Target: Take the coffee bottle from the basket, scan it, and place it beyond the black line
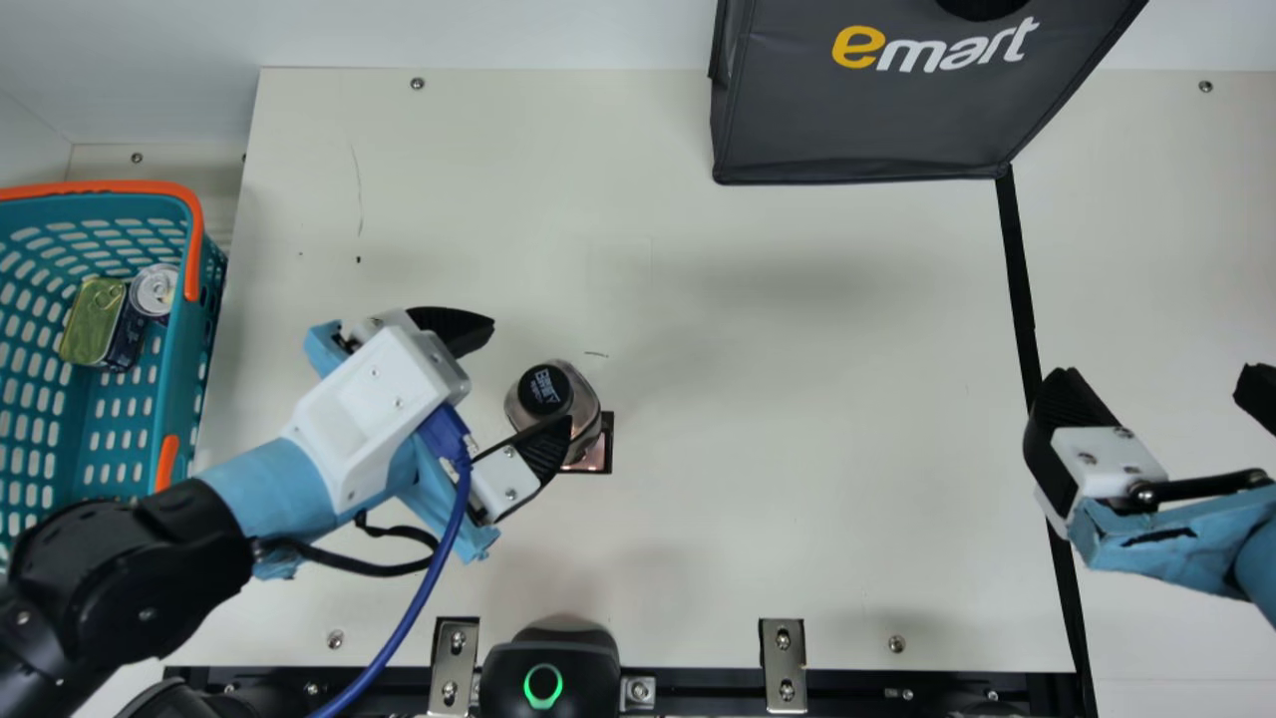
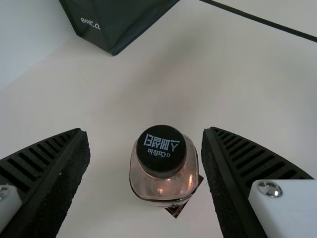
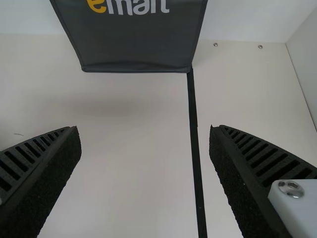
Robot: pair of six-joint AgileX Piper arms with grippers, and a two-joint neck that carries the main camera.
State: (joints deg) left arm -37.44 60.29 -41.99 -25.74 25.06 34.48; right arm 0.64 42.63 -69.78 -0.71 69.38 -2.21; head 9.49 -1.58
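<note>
The big cream table (image 1: 797, 558) is flat, with little round screws (image 1: 417, 84) near its edges. It has a thin scratch (image 1: 356, 189) and a tiny dark dot (image 1: 359, 259) on it. A white wall (image 1: 478, 35) stands at the far side, and a white side wall (image 1: 25, 150) meets it at the left. The right wrist view shows another pale wall (image 3: 304, 64). Soft gray shadows (image 1: 797, 279) lie on the table. Shiny metal plates (image 1: 783, 666) sit at the near edge, by a black rail (image 1: 698, 680)
</note>
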